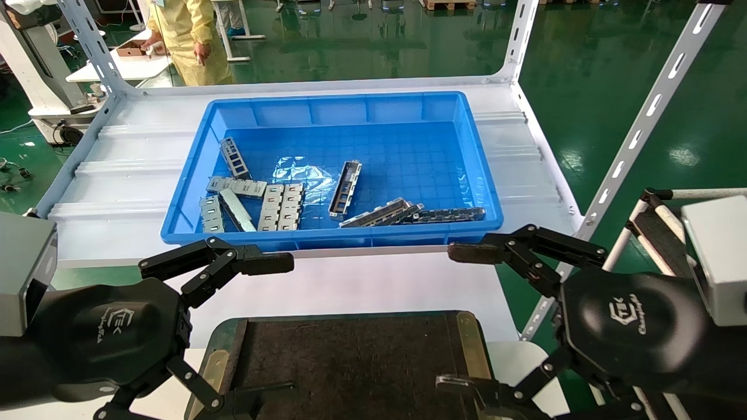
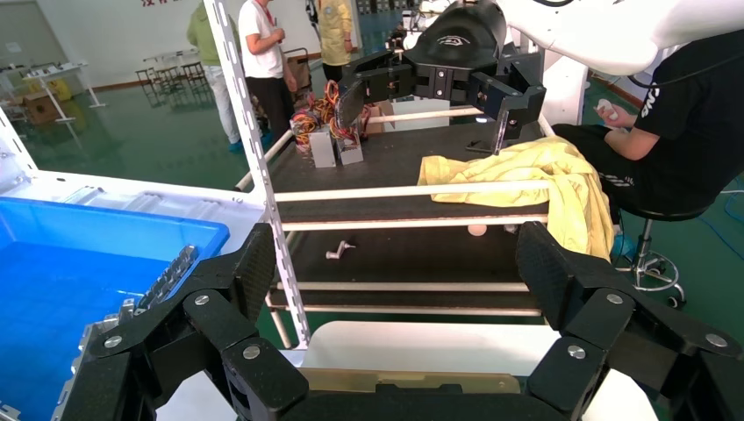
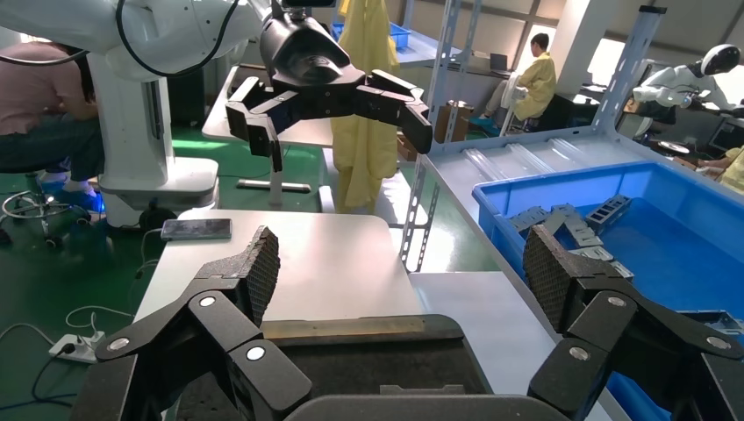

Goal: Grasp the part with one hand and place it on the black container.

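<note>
The part [image 1: 345, 188], a slim silver-grey channel bar with rectangular cutouts, lies in the middle of the blue bin [image 1: 327, 236]. Similar bars lie at the bin's left [image 1: 235, 157] and front [image 1: 376, 213]. The black container [image 1: 350, 361] sits at the near table edge, with brass side strips; it also shows in the left wrist view [image 2: 404, 380] and the right wrist view [image 3: 368, 364]. My left gripper [image 1: 280, 326] [image 2: 399, 263] is open and empty over the container's left side. My right gripper [image 1: 458, 318] [image 3: 404, 263] is open and empty over its right side.
Flat silver multi-cell plates [image 1: 281, 205] and a dark perforated strip [image 1: 449, 214] lie in the bin. White slotted shelf posts [image 1: 642, 125] rise at the table's right and back. A side cart with a yellow cloth [image 2: 526, 175] stands to the right. People stand beyond the table.
</note>
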Available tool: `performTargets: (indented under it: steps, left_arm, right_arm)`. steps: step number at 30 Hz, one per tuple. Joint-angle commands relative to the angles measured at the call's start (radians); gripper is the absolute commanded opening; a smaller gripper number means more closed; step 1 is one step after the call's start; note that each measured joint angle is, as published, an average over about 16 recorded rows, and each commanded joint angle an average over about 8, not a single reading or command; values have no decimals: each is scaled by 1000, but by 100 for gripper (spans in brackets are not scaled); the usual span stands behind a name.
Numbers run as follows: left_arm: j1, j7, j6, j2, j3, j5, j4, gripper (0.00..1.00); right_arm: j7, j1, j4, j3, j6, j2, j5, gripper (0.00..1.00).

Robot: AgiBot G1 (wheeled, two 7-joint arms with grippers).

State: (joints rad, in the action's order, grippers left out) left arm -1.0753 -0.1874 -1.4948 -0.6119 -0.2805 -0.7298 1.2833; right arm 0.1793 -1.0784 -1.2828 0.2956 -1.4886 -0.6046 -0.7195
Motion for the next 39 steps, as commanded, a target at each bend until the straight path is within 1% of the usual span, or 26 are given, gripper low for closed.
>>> performTargets:
  steps: [1, 26, 39]
  left_arm:
    - [0, 0, 0, 0, 0, 0, 0, 100]
    - [-1, 3, 4, -1, 0, -6, -1, 100]
    - [-32, 1, 33, -37, -21, -50, -38, 100]
  right_arm:
    - [1, 0, 0, -1, -1, -1, -1, 100]
    - [8, 3, -1, -15, -7, -6, -10, 100]
    - [7, 2, 0, -14, -6, -6, -9, 100]
